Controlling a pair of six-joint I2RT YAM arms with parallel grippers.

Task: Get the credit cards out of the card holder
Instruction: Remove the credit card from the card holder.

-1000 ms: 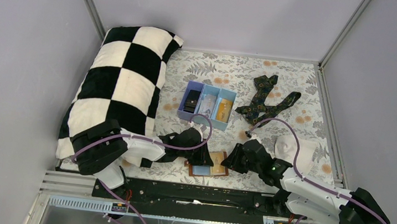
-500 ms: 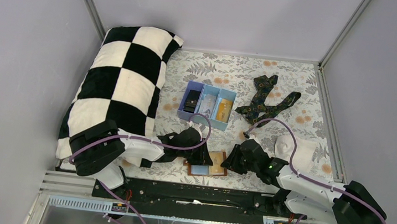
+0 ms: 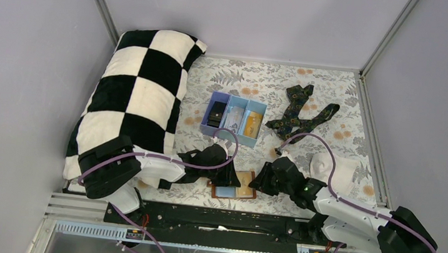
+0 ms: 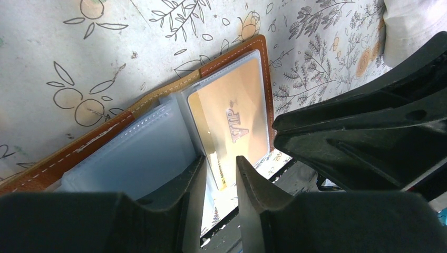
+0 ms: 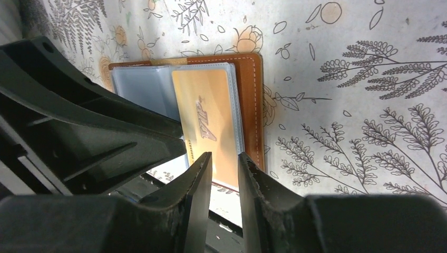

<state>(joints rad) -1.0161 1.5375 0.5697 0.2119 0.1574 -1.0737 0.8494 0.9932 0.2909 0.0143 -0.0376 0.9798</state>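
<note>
The card holder [image 3: 235, 192] lies open on the worktop [image 3: 313, 92] between both arms. Its gold card [image 5: 208, 124] points its long axis at the near edge, just beneath the right hand [image 5: 225, 157], narrowly parted and seemingly empty. The left hand [image 4: 220, 161] hovers likewise.

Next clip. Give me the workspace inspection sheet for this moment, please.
Surface: floral cloth, flat.
Job's things: card holder open at the near edge, gold card marked VIP in its clear sleeve; black card, pale card and gold-orange card lie in the tray, one per compartment.
Clutter: necktie, checkered pillow, white cloth.
Grippers: left gripper and right gripper low over the holder, jaws narrowly parted, nothing seen clamped.
Cables: purple cable on each arm; the left loop crosses the tray's near rim in the top view.
Surroundings: grey walls; nothing else seen.
</note>
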